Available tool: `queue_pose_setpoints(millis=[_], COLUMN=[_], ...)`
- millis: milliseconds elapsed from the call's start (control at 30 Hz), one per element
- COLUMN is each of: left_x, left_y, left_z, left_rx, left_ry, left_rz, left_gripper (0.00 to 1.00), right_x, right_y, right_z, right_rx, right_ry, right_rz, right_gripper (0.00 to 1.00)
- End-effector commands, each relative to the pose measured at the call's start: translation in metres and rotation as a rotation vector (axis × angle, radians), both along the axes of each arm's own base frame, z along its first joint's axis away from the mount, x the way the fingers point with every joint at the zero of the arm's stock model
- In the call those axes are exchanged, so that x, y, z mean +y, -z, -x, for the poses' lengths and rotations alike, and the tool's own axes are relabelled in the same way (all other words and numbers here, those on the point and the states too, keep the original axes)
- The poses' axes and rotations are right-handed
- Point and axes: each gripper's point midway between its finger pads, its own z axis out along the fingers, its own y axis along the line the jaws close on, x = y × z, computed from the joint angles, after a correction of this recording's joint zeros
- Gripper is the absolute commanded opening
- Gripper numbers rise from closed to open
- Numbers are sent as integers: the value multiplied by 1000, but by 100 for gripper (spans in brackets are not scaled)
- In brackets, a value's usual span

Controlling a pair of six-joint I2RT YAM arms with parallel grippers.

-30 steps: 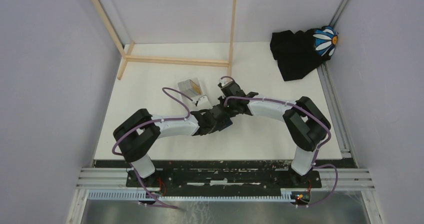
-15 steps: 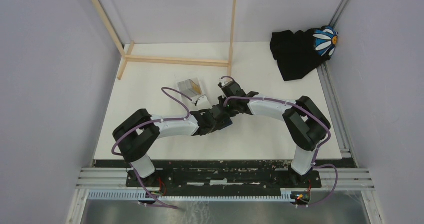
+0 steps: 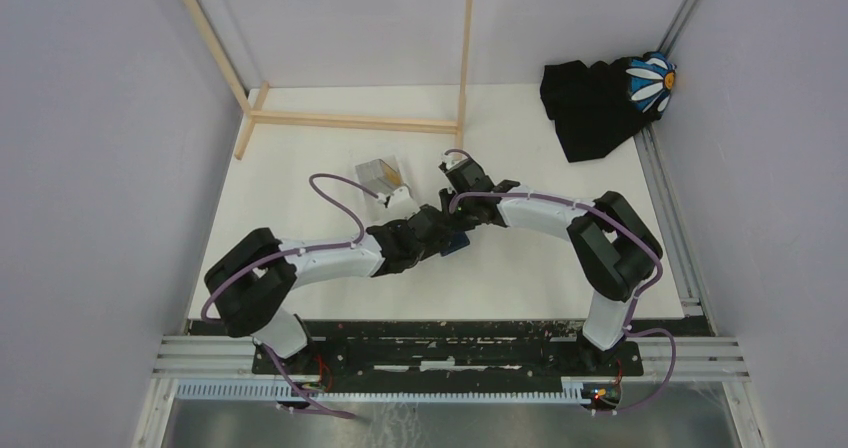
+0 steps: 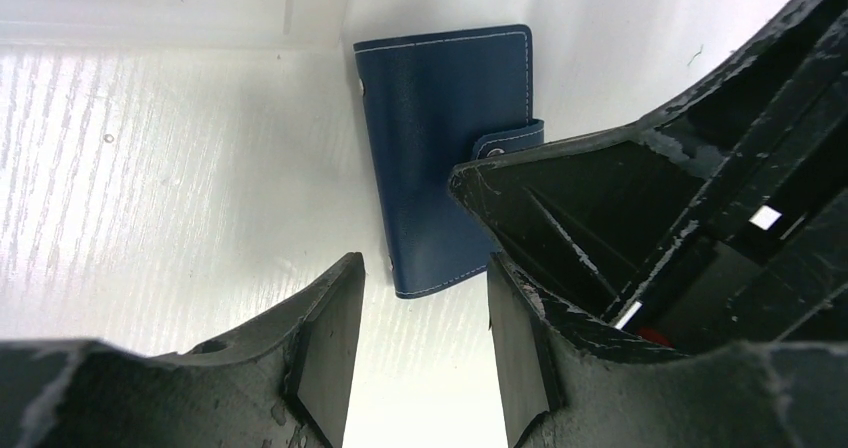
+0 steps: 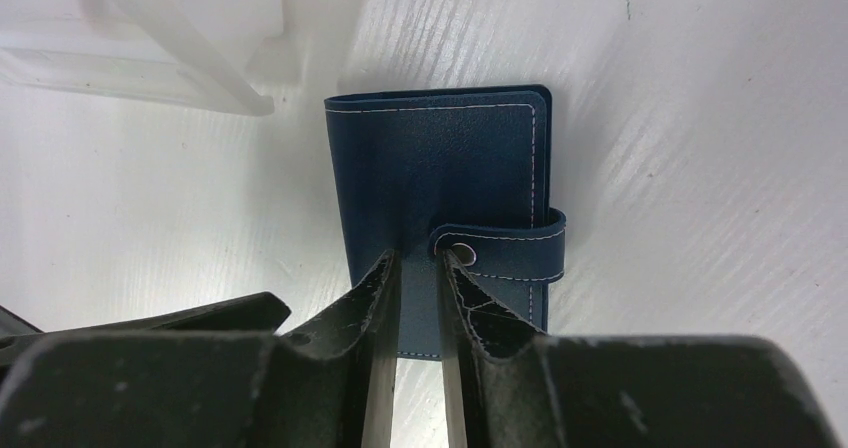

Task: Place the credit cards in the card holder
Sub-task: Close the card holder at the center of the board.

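The card holder (image 5: 450, 173) is a navy wallet lying shut on the white table, its strap snapped over the front. From above, only a blue corner of the card holder (image 3: 456, 241) shows between the two wrists. My right gripper (image 5: 415, 260) is just over the wallet's face beside the snap, jaws a narrow gap apart with nothing in them. My left gripper (image 4: 424, 268) is open and empty, just short of the near edge of the card holder (image 4: 440, 138). The credit cards (image 3: 384, 176), silvery and orange-brown, sit in a clear plastic box.
The clear plastic box (image 5: 170, 48) stands just beyond the wallet, to its left. A wooden frame (image 3: 350, 121) stands at the back of the table. A black cloth with a daisy print (image 3: 600, 103) lies at the back right.
My right gripper's jaws have parted from shut to a narrow gap. My left arm has risen a little, baring more of the wallet from above.
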Motion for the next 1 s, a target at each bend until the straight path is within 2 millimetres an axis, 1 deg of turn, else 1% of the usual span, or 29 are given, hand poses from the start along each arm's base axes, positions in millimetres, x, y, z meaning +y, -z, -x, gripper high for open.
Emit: queue_pose_setpoints(millis=[0, 167, 200, 400, 533, 600, 700, 867, 900, 967], left_x=[-1, 7, 11, 22, 28, 33, 47, 83, 90, 104], left_y=[-38, -51, -53, -63, -72, -79, -92, -122, -127, -139], left_z=[-16, -14, -16, -12, -11, -11, -12, -18, -18, -19], left_rx=[-127, -146, -162, -183, -200, -217, -248, -336, -352, -389], left_ry=[-17, -18, -33, -54, -66, -80, -113, -226, -250, -292], left_rz=[48, 35, 22, 18, 14, 12, -22, -92, -108, -143], left_gripper=[57, 56, 56, 57, 57, 57, 57, 57, 57, 57], right_x=[5, 9, 10, 12, 11, 8, -5, -44, -54, -74], right_y=[-22, -37, -40, -54, -64, -71, -79, -95, -99, -109], right_z=[-4, -6, -7, -10, -10, -11, -12, -14, -15, -16], right_rx=[-34, -56, -60, -79, -94, -110, -143, -208, -225, -268], right_ry=[-27, -30, -32, -37, -35, -27, 0, 98, 124, 179], right_rz=[-25, -50, -54, -68, -70, -65, -23, 107, 138, 199], right_gripper=[26, 28, 29, 31, 33, 34, 39, 41, 47, 54])
